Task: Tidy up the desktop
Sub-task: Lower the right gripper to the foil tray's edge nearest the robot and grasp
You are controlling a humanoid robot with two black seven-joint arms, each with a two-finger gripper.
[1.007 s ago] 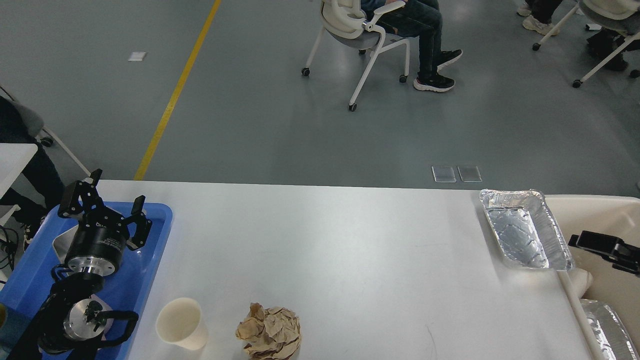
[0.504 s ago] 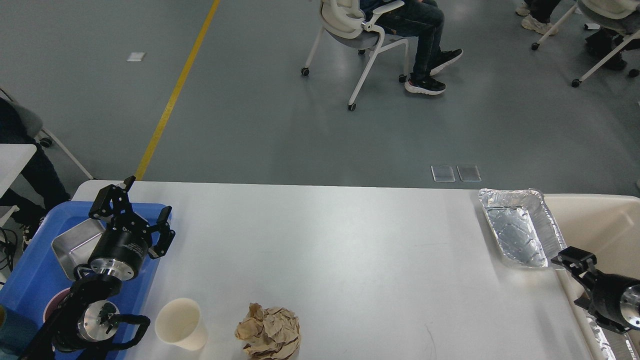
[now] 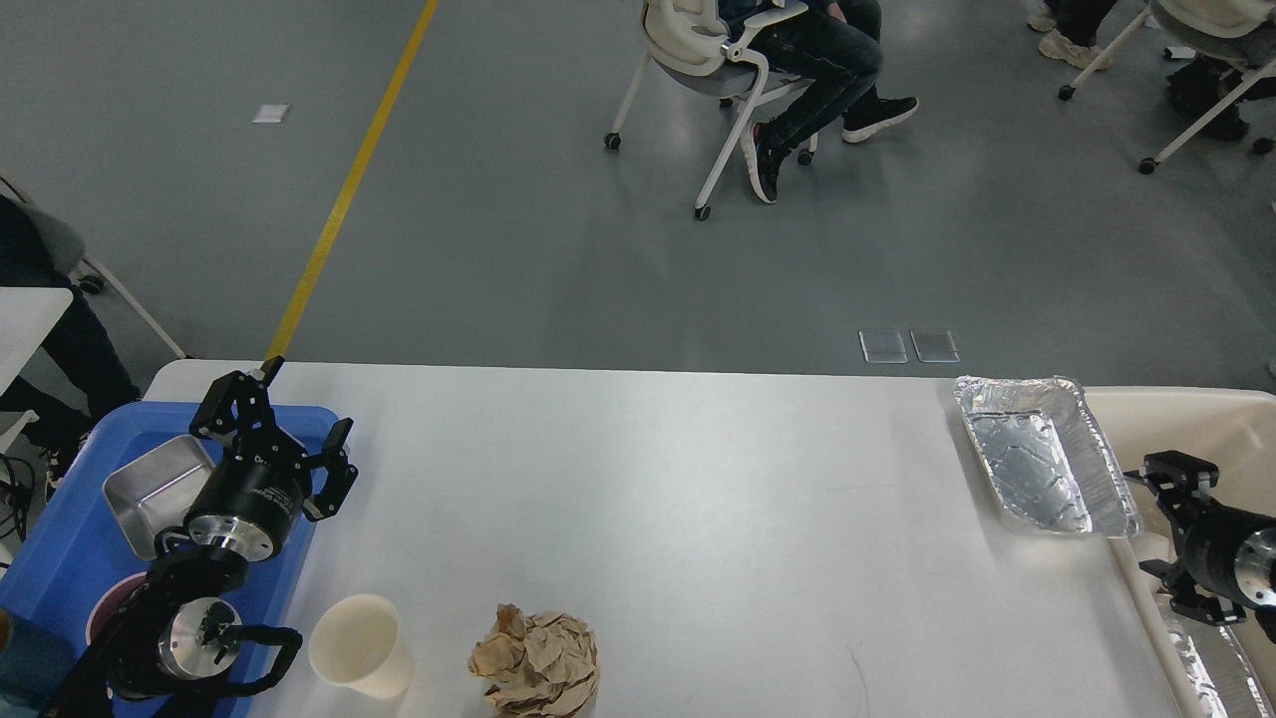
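- Left gripper [image 3: 282, 423] hangs open and empty over the right edge of the blue tray [image 3: 60, 558]; a second ago it sat further inside the tray, so it has drifted toward the desktop [image 3: 678, 499].
- Right gripper [image 3: 1176, 471] points in just beside the near right corner of the foil tray [image 3: 1042, 459]. Its dark fingers can be told apart, with a gap between them, so it is open. A second ago it stood off over the cream bin [image 3: 1196, 424]; it has since come in lower and closer to the foil tray.
- Both moves suggest a fresh pick is being lined up; nothing is held yet.
- Paper cup [image 3: 361, 646] stands upright near the front edge of the desktop, just right of the blue tray and below the left gripper in the view.
- Crumpled brown paper [image 3: 536, 660] lies right of the cup, apart from it.
- Steel dish [image 3: 150, 491] rests inside the blue tray, left of the left gripper.
- Desktop fills the lower half of the view, between the blue tray and the bin.
- Judging by position, the cup is the left arm's nearest item, the foil tray the right arm's.
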